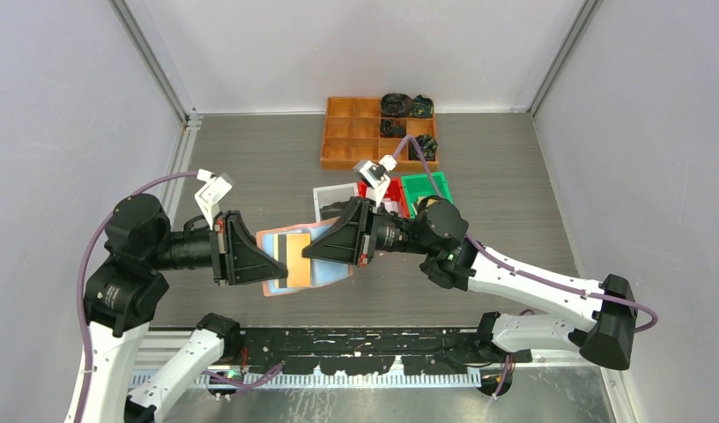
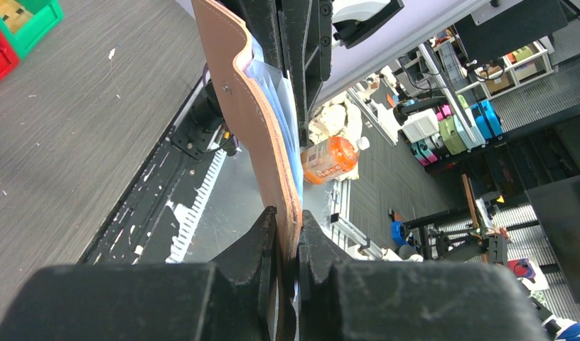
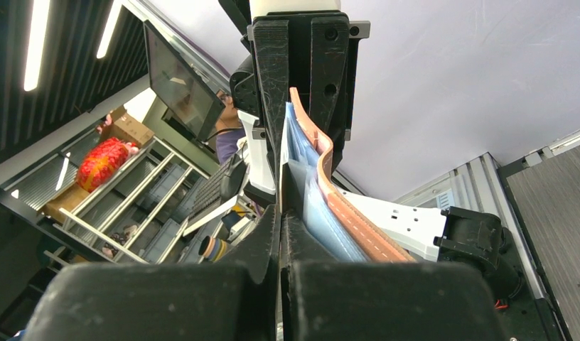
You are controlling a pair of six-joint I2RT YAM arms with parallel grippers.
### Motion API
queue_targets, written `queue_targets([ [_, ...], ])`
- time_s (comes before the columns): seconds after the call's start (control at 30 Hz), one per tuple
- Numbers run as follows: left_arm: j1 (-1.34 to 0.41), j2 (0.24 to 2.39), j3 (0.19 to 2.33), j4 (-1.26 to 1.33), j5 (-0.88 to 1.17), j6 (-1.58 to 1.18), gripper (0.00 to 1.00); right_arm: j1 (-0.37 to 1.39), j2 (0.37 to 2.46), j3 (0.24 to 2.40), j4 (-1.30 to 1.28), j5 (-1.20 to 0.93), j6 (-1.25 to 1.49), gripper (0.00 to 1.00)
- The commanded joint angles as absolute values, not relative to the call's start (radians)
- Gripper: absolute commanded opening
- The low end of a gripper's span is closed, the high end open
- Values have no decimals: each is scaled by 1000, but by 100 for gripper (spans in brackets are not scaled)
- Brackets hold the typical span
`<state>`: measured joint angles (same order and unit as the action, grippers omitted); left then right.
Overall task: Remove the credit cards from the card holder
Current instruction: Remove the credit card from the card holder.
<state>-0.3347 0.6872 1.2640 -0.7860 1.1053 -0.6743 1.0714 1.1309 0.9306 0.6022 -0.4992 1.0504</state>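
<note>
The salmon-pink card holder (image 1: 273,285) hangs open in the air between my two arms, its pale blue plastic pockets (image 1: 331,273) facing up. My left gripper (image 1: 277,263) is shut on the holder's left edge; the left wrist view shows the leather (image 2: 251,121) pinched between the jaws of that gripper (image 2: 288,222). An orange credit card (image 1: 294,251) with a dark stripe shows in the holder's middle. My right gripper (image 1: 307,253) is shut at that card's right edge. In the right wrist view a thin pale edge (image 3: 282,153) runs into the shut jaws of the right gripper (image 3: 280,213), beside the holder (image 3: 351,220).
Behind the holder stand a white bin (image 1: 331,190) with something dark inside, a red bin (image 1: 389,189) and a green bin (image 1: 426,185). An orange compartment tray (image 1: 352,132) with dark items sits at the back. Both arms meet over the table's middle.
</note>
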Motion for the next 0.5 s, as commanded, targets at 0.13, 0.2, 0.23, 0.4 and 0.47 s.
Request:
queue_targets([
  [0.13,-336,687,1292,-727,1125,-684,9,1052,1049,932,635,-519,1041,1],
  [0.2,-334,688,1295,-727,1123,-682,9,1046,1022,925,598,-500,1019,1],
  [0.23,-334,689,1295,-727,1123,-681,8,1044,1010,925,577,-491,1007,1],
  [0.4,-334,692,1294,-722,1119,-679,8,1043,1028,927,585,-499,1026,1],
  [0.47,-334,690,1292,-726,1117,-670,7,1042,1046,926,617,-513,1050,1],
])
